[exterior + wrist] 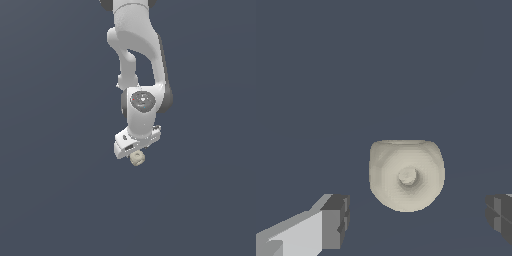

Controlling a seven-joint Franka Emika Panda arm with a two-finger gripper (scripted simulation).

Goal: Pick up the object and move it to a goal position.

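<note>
1. The white arm (137,65) reaches down, and its gripper (416,220) points at the floor.
2. The gripper's fingers (336,222) are spread wide apart and hold nothing.
3. The little cream ball (407,175) sits between them, touching neither.
4. The floor (50,200) is flat, plain dark gray-blue all around.

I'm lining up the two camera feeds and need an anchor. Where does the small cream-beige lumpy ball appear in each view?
Exterior view: the small cream-beige lumpy ball sits just below centre, directly under the white robot gripper.
Wrist view: the ball fills the middle, between the two dark-tipped fingers, apart from both.
Shared landmark: the gripper itself.
</note>
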